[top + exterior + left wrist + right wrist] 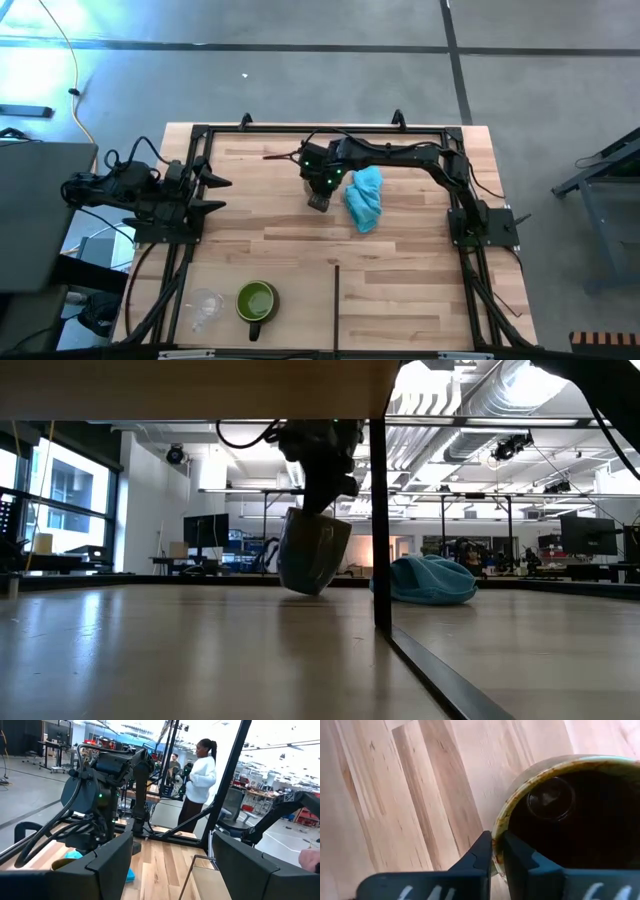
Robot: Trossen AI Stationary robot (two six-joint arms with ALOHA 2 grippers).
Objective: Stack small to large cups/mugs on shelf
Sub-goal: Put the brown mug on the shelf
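The brown mug (318, 202) is in my right gripper (320, 186) at the far middle of the table. In the low view the brown mug (312, 552) hangs tilted under my right gripper (322, 485). The green mug (256, 300) and the clear cup (205, 306) stand upright side by side at the near left, on the pale wooden shelf panel (410, 310) with its dark seam. My left gripper (215, 195) waits open and empty at the table's left and shows in its wrist view (172, 870). My right gripper pinches the brown mug's rim (496, 832), one finger inside the mug (517, 857) and one outside (481, 854). The fingers come from above, pointing down. The mug hangs tilted below them (312, 552); whether its bottom edge touches the table, I cannot tell.
A light-blue cloth (365, 198) lies bunched just right of the brown mug and shows in the low view (430, 580). Black frame rails (320, 130) run along the table's edges, and a thin dark post (380, 510) stands near. A person (200, 775) stands beyond the table.
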